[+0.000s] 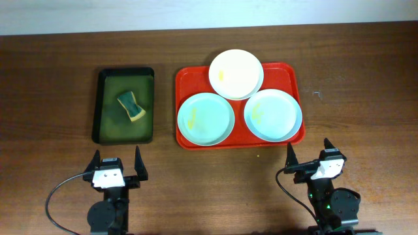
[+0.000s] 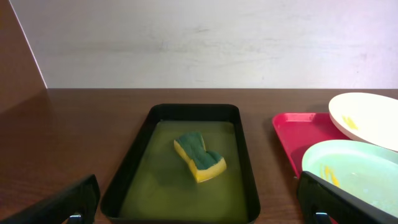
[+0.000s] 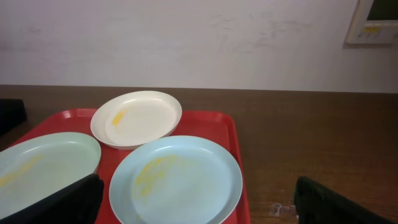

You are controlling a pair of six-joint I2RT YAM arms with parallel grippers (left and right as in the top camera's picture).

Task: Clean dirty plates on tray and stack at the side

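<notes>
The red tray lies at the middle of the table with three plates on it. A cream-white plate sits at the back, overlapping the tray's far rim. A mint-blue plate is at front left and another mint-blue plate at front right. All three show yellow smears. My left gripper is open and empty near the front edge, below the dark tray. My right gripper is open and empty, just in front of the red tray's right corner, facing the right mint-blue plate.
A dark green-black tray with a greenish bottom stands left of the red tray. A yellow and green sponge lies in it, also in the left wrist view. Bare wooden table lies right of the red tray.
</notes>
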